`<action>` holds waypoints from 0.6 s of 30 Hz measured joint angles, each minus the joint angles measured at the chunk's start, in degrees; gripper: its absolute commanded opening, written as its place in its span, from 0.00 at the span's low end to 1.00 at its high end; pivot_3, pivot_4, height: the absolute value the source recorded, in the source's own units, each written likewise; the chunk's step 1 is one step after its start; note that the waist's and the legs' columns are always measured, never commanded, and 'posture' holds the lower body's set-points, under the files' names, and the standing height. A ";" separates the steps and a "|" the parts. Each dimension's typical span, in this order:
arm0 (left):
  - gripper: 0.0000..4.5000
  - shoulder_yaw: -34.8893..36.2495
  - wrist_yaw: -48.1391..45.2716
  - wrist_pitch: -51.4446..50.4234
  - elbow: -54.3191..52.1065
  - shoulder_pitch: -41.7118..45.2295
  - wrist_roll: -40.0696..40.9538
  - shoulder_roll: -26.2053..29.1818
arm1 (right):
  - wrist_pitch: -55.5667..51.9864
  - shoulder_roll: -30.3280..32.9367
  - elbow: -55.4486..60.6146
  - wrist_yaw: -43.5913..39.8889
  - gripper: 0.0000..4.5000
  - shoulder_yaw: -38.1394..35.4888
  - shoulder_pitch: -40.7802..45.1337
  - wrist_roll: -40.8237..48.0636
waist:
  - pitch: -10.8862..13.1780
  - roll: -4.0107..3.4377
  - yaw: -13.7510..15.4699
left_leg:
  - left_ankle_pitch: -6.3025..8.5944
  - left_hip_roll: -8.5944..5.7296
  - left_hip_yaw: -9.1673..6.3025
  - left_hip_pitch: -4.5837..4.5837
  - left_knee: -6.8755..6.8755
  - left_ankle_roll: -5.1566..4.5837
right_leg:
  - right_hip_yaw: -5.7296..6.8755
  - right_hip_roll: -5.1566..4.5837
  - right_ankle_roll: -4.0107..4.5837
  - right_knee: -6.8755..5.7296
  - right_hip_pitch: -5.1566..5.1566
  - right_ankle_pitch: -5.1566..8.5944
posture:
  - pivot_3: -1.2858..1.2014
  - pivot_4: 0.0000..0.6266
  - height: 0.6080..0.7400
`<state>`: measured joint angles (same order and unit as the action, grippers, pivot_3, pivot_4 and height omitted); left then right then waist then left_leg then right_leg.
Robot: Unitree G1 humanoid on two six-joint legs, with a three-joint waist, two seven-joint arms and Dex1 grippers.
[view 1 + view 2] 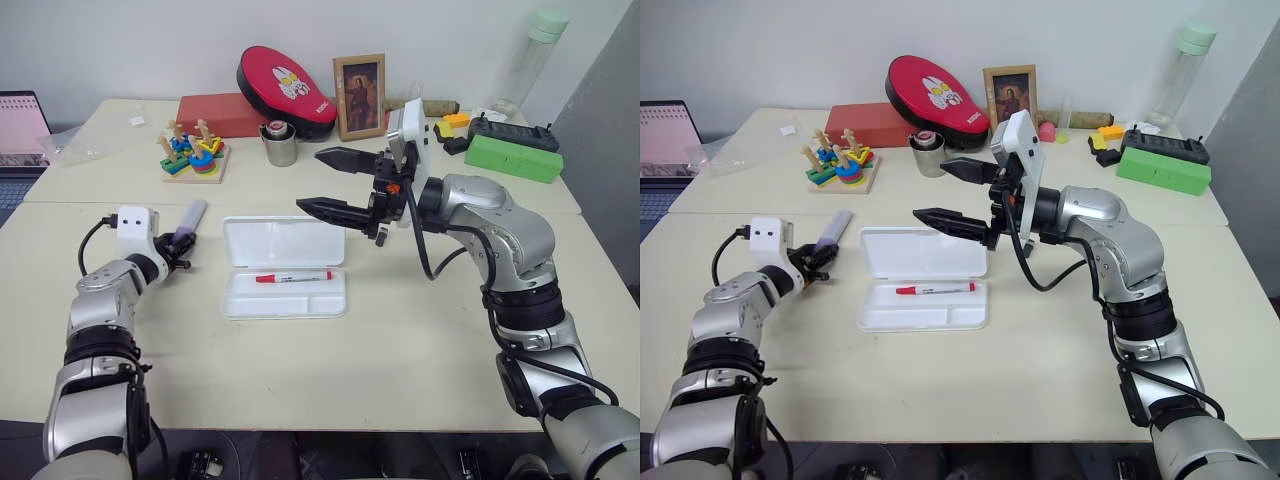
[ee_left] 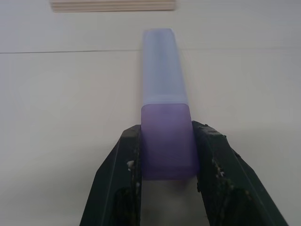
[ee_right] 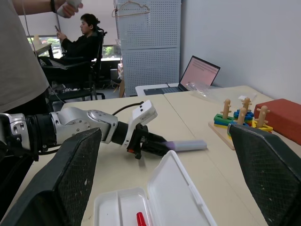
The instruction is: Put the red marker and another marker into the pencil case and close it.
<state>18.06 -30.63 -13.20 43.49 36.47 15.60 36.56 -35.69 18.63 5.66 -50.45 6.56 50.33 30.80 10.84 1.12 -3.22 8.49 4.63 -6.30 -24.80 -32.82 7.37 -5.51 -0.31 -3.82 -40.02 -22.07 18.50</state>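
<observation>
Cream table [image 1: 420,330]; left fingers [image 2: 209,160] clenched round purple marker [image 2: 164,94], right fingers [image 1: 340,210] spread.

You have the red marker [image 1: 293,277] lying in the open pencil case [image 1: 284,294] mid-table, the left gripper [image 1: 180,245] seemingly closed on the purple marker [image 1: 189,221] toward the left edge, and the right gripper [image 1: 322,182] spread above the case.

An office: laptop [image 3: 200,73], pegboard partition [image 3: 149,44], seated person [image 3: 82,40].
</observation>
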 measured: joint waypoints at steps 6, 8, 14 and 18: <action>0.27 3.36 -11.31 -7.45 -37.51 -3.10 19.36 -0.10 | -5.70 6.86 6.57 -5.93 1.00 -4.62 -3.30 9.39 | 0.02 0.06 1.08 | 0.00 -0.04 0.04 -0.10 0.00 0.03 | 0.01 -0.11 -0.01 0.15 0.05 0.00 | 0.52 0.24 1.00; 0.27 -1.00 -18.16 -11.93 -50.86 -5.63 23.55 4.67 | -7.31 9.71 8.80 -7.65 1.00 -5.62 -4.86 11.57 | -0.02 -0.10 0.88 | 0.01 -0.05 0.10 0.09 0.03 0.00 | -0.04 -0.11 -0.04 0.18 0.20 0.02 | 0.52 0.24 1.00; 0.27 -16.19 -34.30 -14.60 -58.66 -14.85 17.98 17.02 | -8.44 12.96 12.11 -8.77 1.00 -4.95 -8.13 12.01 | 0.08 -0.31 -1.20 | 0.02 0.08 0.11 0.43 0.03 -0.02 | -0.17 0.10 -0.21 0.01 0.30 0.23 | 0.52 0.24 1.00; 0.27 -21.23 -42.27 -7.38 -53.44 -15.60 9.08 23.29 | -8.41 13.43 13.63 -7.78 1.00 -3.18 -9.52 10.65 | 0.10 -0.31 -1.55 | 0.02 0.05 0.17 0.37 0.02 -0.02 | -0.24 0.06 -0.23 0.07 0.26 0.22 | 0.52 0.24 1.00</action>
<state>-3.17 -72.90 -20.58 -9.95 20.87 24.68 59.85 -44.10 32.06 19.29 -58.22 3.38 40.81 41.45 10.94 0.81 -4.77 8.51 4.68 -6.13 -24.43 -32.80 7.34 -5.75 -0.25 -4.05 -39.95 -21.82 18.72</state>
